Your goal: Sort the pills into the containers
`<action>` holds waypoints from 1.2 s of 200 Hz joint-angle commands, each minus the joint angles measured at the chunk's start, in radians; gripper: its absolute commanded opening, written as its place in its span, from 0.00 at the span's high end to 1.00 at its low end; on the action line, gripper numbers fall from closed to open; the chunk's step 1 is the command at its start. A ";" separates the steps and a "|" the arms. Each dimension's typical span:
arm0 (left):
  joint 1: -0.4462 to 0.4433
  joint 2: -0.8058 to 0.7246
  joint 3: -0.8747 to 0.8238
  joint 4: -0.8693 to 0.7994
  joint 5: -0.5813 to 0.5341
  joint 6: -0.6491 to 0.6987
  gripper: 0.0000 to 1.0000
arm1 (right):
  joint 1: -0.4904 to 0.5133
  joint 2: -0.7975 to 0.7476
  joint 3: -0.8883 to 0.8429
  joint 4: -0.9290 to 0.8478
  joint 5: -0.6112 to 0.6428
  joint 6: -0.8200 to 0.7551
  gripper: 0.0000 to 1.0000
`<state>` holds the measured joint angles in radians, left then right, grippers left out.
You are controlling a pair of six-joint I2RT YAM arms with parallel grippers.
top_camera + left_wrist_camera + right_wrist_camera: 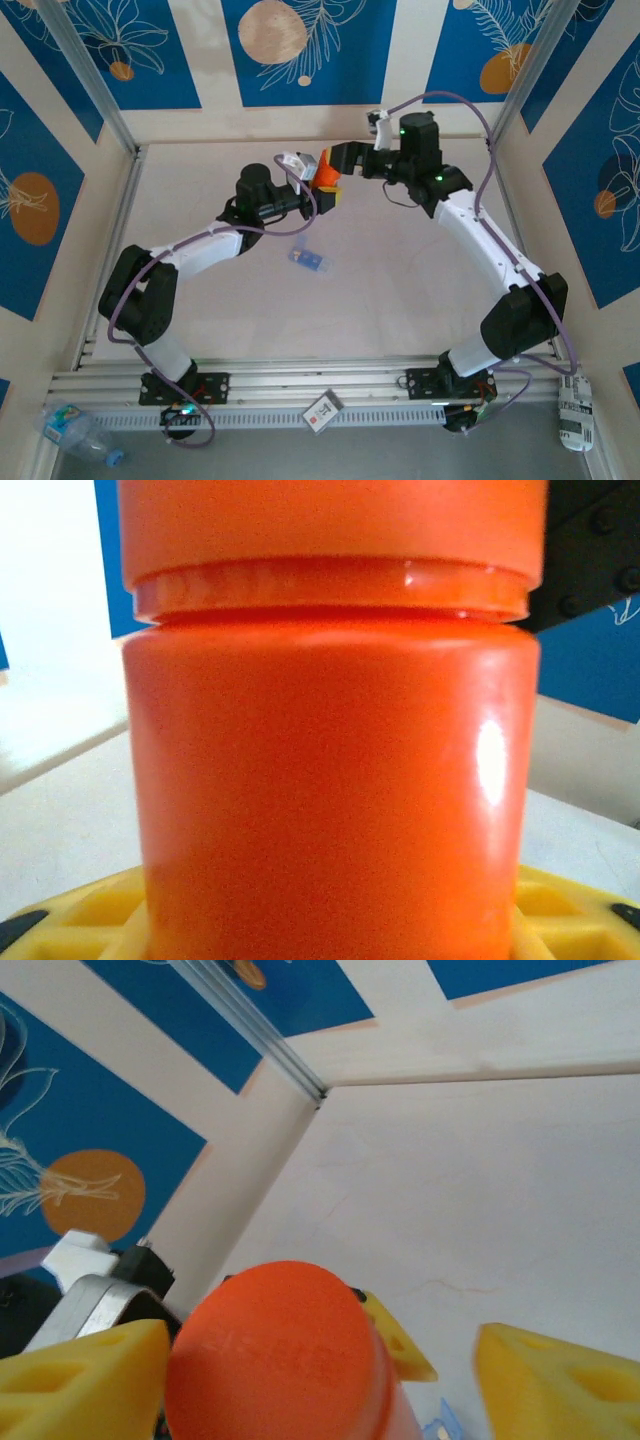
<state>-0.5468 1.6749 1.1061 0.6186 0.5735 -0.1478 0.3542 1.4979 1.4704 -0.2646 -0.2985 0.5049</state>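
"Containers (pixel 308 259) – where do they lie?"

"On the tabletop (pixel 410 270), about the middle, set at a slant. It is a small blue translucent box, nearer to the arm bases than both end effectors and apart from them. It is too small from above to tell what is in its compartments."

"And the left end effector (pixel 326 186)?"

"Clamped on the orange bottle (pixel 325 173), past the box toward the far wall. On its wrist camera the bottle (pixel 330 780) stands very close, body below and cap above, with the yellow fingers (pixel 80 925) at its foot on either side."

"Is the bottle off the tabletop?"

"Yes, it is."

"The right end effector (pixel 338 166)?"

"Spread wide – it holds nothing. It reaches in from the right and meets the left one at the bottle. Its own camera looks down on the round cap (pixel 270 1350), which sits between the two yellow fingers (pixel 85 1380). The cap is just beside the finger at the left of that picture, and pale tabletop shows between the cap and the other."

"Anything else?"

"A clear plastic bottle (pixel 75 430) lies beyond the near left corner of the frame, and a small white card (pixel 322 410) rests on the rail between the bases."
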 commanded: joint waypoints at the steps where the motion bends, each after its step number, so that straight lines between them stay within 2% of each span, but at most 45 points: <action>1: 0.014 0.001 0.046 0.079 0.070 0.001 1.00 | -0.058 -0.064 0.032 -0.070 -0.154 -0.079 0.12; 33: 0.035 0.015 0.077 0.056 0.184 -0.016 1.00 | -0.131 -0.016 0.099 -0.162 -0.349 -0.200 0.11; 57: 0.052 0.028 0.106 0.036 0.281 -0.048 1.00 | -0.149 0.029 0.155 -0.217 -0.406 -0.269 0.14; 97: 0.064 0.047 0.141 0.003 0.362 -0.076 1.00 | -0.126 0.103 0.270 -0.313 -0.425 -0.335 0.15; 153: 0.064 0.063 0.152 0.007 0.388 -0.095 1.00 | -0.071 0.162 0.353 -0.392 -0.395 -0.386 0.18; 215: 0.064 0.066 0.152 0.008 0.395 -0.100 1.00 | -0.043 0.189 0.370 -0.422 -0.380 -0.402 0.32; 240: 0.065 0.069 0.154 0.007 0.397 -0.103 1.00 | -0.034 0.195 0.370 -0.439 -0.372 -0.411 0.48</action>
<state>-0.4908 1.7386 1.2205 0.6014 0.9352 -0.2436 0.3065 1.6817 1.8011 -0.6552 -0.6735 0.1162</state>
